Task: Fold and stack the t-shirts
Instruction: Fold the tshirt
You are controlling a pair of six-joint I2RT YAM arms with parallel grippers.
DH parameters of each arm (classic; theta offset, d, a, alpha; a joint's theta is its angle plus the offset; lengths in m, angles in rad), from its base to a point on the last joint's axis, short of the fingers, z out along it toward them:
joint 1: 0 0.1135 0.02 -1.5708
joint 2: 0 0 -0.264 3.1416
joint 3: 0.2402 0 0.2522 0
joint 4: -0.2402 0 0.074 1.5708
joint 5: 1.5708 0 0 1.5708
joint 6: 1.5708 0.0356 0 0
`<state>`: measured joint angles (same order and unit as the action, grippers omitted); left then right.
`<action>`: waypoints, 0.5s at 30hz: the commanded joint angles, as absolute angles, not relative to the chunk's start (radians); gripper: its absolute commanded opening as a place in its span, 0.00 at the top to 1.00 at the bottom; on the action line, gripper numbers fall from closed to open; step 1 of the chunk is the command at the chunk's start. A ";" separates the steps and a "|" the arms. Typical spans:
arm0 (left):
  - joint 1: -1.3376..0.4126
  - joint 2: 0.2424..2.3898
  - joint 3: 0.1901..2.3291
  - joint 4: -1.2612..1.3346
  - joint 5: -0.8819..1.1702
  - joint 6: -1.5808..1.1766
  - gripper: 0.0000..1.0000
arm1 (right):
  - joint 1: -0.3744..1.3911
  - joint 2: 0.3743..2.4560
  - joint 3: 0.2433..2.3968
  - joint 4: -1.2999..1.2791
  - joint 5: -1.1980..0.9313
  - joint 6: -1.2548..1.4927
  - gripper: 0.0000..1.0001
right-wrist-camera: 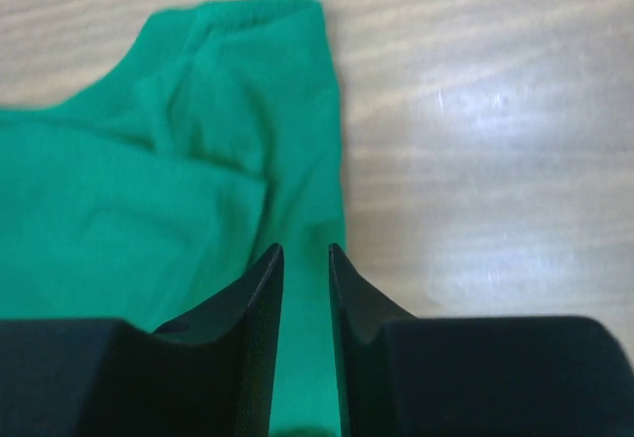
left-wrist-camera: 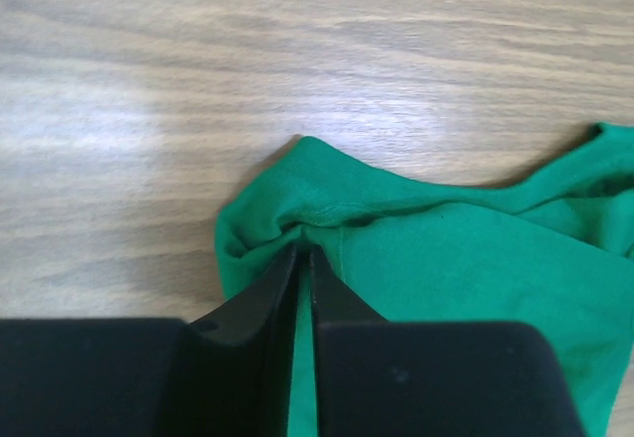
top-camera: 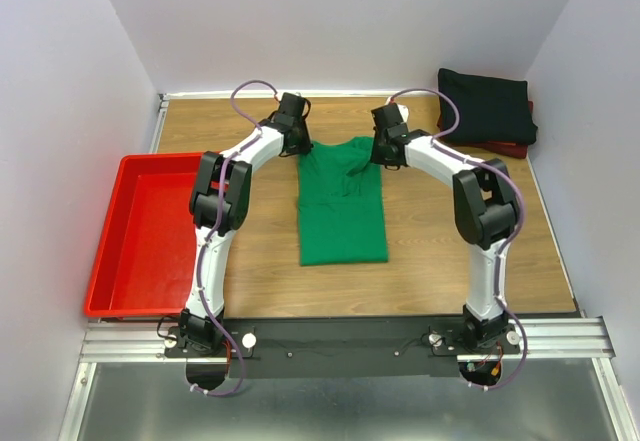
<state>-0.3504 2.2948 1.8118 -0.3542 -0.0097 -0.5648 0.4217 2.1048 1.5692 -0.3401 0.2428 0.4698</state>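
The green t-shirt (top-camera: 342,206) lies on the wooden table, folded into a long narrow strip with its collar end at the far side. My left gripper (top-camera: 300,147) is at that end's left corner. In the left wrist view its jaws (left-wrist-camera: 304,251) stand a narrow slit apart, with puckered green cloth (left-wrist-camera: 446,278) at the tips. At the right corner, my right gripper (top-camera: 379,155) is open, its jaws (right-wrist-camera: 305,249) plainly apart over the shirt's edge (right-wrist-camera: 149,189). A folded black t-shirt (top-camera: 487,106) rests on a dark red one (top-camera: 506,147) at the far right.
A red plastic tray (top-camera: 150,246) sits at the table's left side beside the left arm. White walls close in the table on the left, back and right. Bare wood (right-wrist-camera: 495,140) shows to the right of the green shirt.
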 commanded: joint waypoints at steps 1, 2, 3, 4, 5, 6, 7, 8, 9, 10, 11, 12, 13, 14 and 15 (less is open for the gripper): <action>-0.342 2.227 1.827 -0.301 0.075 -0.528 0.76 | 0.428 1.979 1.502 -0.337 0.172 0.485 0.68; -0.342 2.206 1.835 -0.301 0.087 -0.528 0.71 | 0.431 1.961 1.485 -0.337 0.164 0.488 0.67; -0.342 2.194 1.836 -0.302 0.090 -0.529 0.70 | 0.431 1.919 1.447 -0.337 0.157 0.497 0.67; -0.342 2.177 1.832 -0.302 0.094 -0.532 0.69 | 0.434 1.898 1.428 -0.336 0.152 0.503 0.67; -0.342 2.162 1.824 -0.302 0.089 -0.540 0.68 | 0.433 1.878 1.410 -0.337 0.144 0.506 0.67; -0.342 2.122 1.797 -0.310 0.071 -0.563 0.67 | 0.439 1.835 1.369 -0.336 0.132 0.514 0.67; -0.342 2.100 1.781 -0.313 0.066 -0.572 0.67 | 0.439 1.815 1.368 -0.337 0.124 0.518 0.67; -0.342 2.061 1.743 -0.322 0.055 -0.581 0.67 | 0.445 1.793 1.321 -0.336 0.112 0.522 0.67; -0.344 2.039 1.717 -0.327 0.054 -0.603 0.67 | 0.445 1.763 1.301 -0.336 0.092 0.529 0.67; -0.344 2.014 1.686 -0.327 0.054 -0.610 0.67 | 0.446 1.749 1.284 -0.336 0.080 0.534 0.67; -0.347 1.990 1.649 -0.325 0.052 -0.623 0.68 | 0.448 1.737 1.263 -0.336 0.063 0.538 0.67; -0.353 1.936 1.569 -0.312 0.054 -0.638 0.71 | 0.452 1.724 1.228 -0.333 0.034 0.545 0.67; -0.356 1.910 1.524 -0.299 0.057 -0.638 0.74 | 0.457 1.712 1.207 -0.330 0.028 0.548 0.67; -0.360 1.884 1.475 -0.284 0.057 -0.652 0.77 | 0.463 1.695 1.194 -0.330 0.023 0.551 0.67; -0.370 1.831 1.382 -0.269 0.066 -0.658 0.81 | 0.474 1.689 1.165 -0.324 0.020 0.554 0.67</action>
<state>-0.3527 1.9430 1.5707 -0.2943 0.0467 -0.6090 0.4484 1.7184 1.2407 -0.3153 0.0883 0.5262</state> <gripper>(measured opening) 0.243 0.331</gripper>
